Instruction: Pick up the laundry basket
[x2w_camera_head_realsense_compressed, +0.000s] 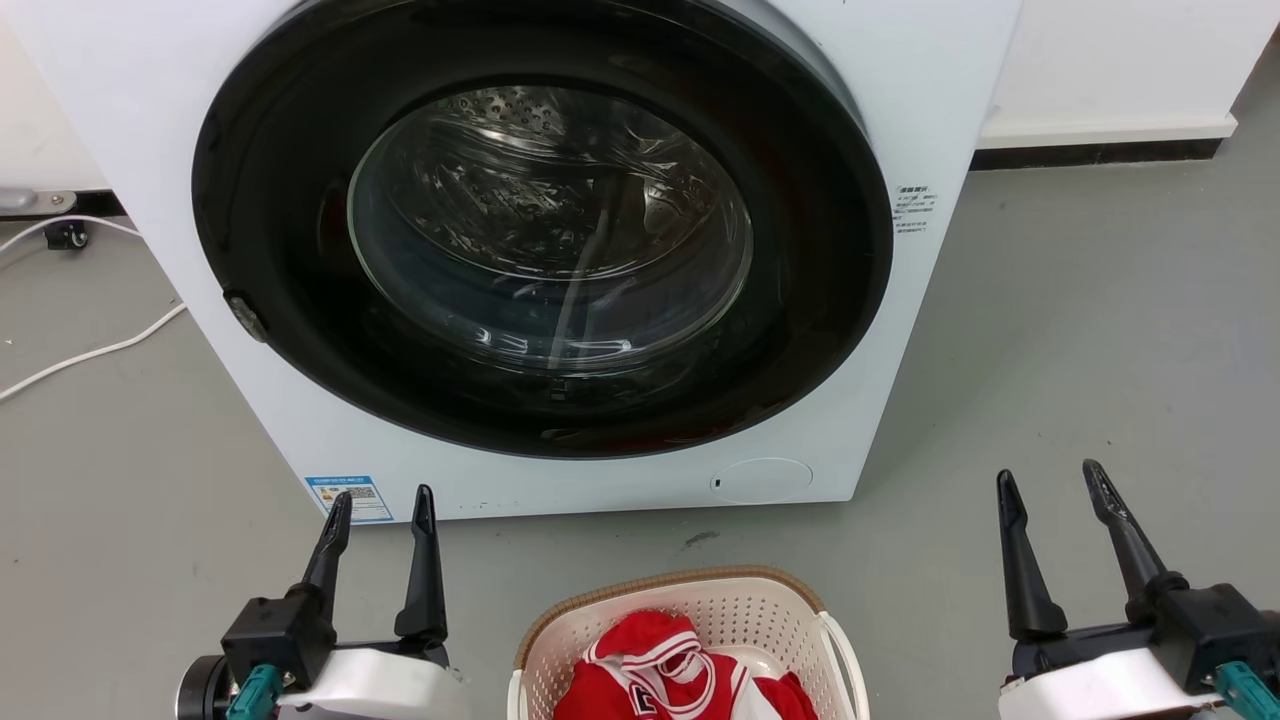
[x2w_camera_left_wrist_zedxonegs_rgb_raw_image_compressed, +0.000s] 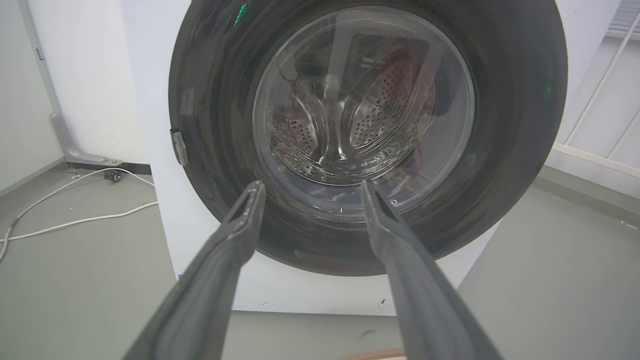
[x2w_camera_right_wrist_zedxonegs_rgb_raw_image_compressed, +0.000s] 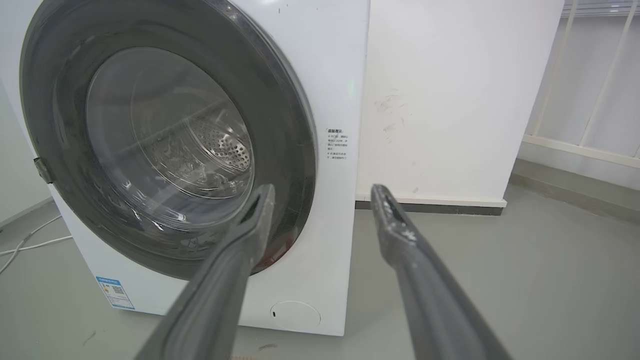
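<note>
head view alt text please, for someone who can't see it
A cream laundry basket holding a red and white garment sits on the grey floor at the bottom centre, between the open left pincer and open right pincer, neither touching it. Behind it stands a white washing machine with its round dark door closed.

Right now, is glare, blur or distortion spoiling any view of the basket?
Head view: sharp, evenly lit; laundry basket cropped by the bottom edge; reflections on the washing machine door. Left wrist view: wide-angle bowing, left gripper soft up close. Right wrist view: same with the right gripper.
</note>
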